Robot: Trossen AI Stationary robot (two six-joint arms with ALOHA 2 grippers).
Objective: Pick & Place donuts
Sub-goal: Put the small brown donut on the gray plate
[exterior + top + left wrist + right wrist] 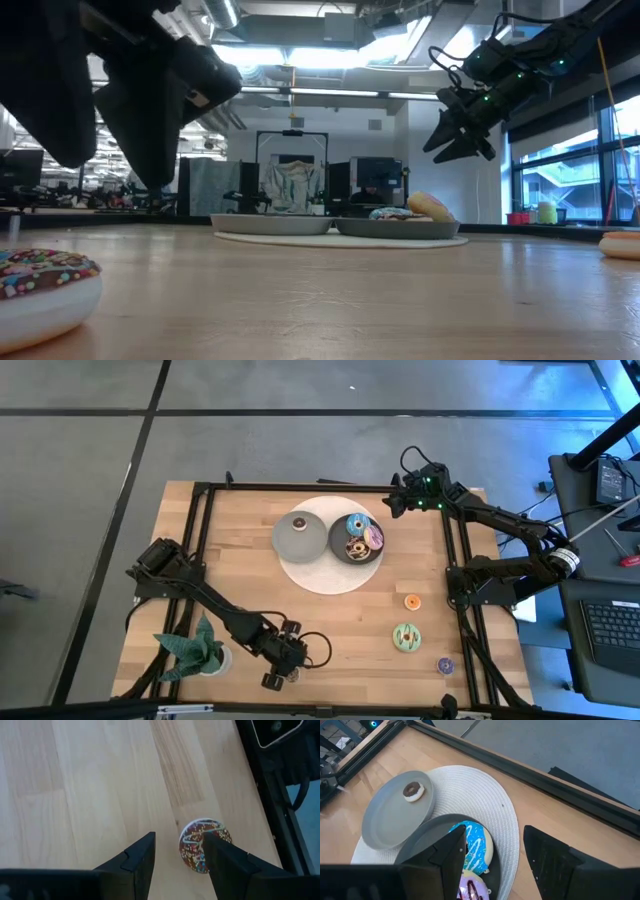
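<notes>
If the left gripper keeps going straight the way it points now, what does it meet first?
Most likely the sprinkled brown donut on the table. The open left gripper points down at it, slightly off-centre, so one finger may touch first.

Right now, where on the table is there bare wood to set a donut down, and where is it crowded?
Bare wood lies between the white mat and the left gripper, and left of the light grey plate. It is crowded on the dark plate holding three donuts, and near the orange donut, green donut and purple donut.
</notes>
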